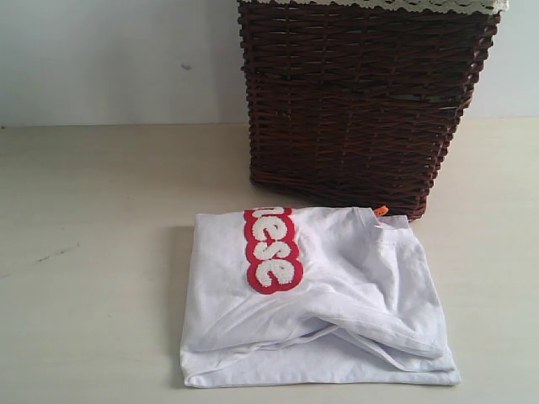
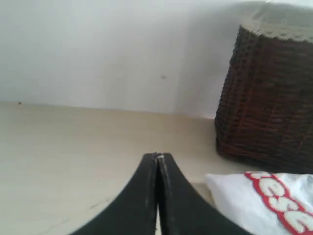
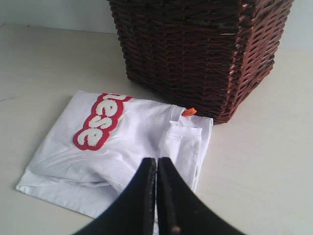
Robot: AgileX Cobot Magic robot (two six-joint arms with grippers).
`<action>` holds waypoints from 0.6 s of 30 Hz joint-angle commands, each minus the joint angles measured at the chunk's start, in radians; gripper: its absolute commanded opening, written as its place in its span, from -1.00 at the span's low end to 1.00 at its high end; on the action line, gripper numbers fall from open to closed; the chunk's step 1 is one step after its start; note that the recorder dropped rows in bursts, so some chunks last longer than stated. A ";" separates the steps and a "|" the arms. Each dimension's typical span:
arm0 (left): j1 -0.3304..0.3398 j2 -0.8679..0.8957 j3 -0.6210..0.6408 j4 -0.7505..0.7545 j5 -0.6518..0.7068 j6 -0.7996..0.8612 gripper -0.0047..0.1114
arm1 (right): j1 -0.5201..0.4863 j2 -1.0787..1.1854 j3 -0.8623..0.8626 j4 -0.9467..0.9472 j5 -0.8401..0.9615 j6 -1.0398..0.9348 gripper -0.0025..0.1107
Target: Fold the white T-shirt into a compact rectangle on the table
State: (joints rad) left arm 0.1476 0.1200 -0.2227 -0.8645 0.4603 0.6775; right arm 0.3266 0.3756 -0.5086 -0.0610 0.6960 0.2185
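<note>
The white T-shirt [image 1: 337,311] lies folded into a rough rectangle on the cream table [image 1: 93,252], just in front of the basket. Its red-outlined fuzzy lettering [image 1: 271,250] faces up and an orange neck tag [image 1: 381,210] pokes out at the far edge. Neither gripper shows in the exterior view. In the left wrist view my left gripper [image 2: 157,156] is shut and empty, above bare table beside the T-shirt [image 2: 244,200]. In the right wrist view my right gripper [image 3: 156,160] is shut and empty, hovering over the near edge of the T-shirt [image 3: 137,132].
A tall dark brown wicker basket [image 1: 362,101] with a lace-trimmed liner [image 1: 438,5] stands right behind the shirt. A plain whitish wall [image 1: 109,59] runs along the table's back edge. Small dark scuffs [image 1: 50,257] mark the table at the left.
</note>
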 commanded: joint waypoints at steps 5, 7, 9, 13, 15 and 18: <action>0.005 -0.061 0.083 0.786 -0.068 -0.794 -0.92 | -0.001 -0.004 0.005 0.002 -0.003 -0.009 -0.92; 0.005 -0.070 0.130 0.853 -0.104 -0.843 -0.92 | -0.001 -0.004 0.005 0.002 -0.003 -0.009 -0.92; 0.005 -0.074 0.173 0.855 -0.130 -0.835 -0.92 | -0.001 -0.004 0.005 0.002 -0.003 -0.009 -0.92; 0.005 -0.077 0.223 0.855 -0.194 -0.835 -0.92 | -0.001 -0.004 0.005 0.002 -0.003 -0.009 -0.92; 0.005 -0.077 0.223 0.857 -0.189 -0.790 -0.92 | -0.001 -0.004 0.005 0.002 -0.003 -0.009 -0.92; 0.005 -0.077 0.223 0.857 -0.184 -0.737 -0.92 | -0.001 -0.004 0.005 0.002 -0.003 -0.009 -0.92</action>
State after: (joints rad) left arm 0.1513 0.0534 -0.0034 -0.0149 0.2916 -0.0993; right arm 0.3266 0.3756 -0.5086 -0.0610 0.6960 0.2185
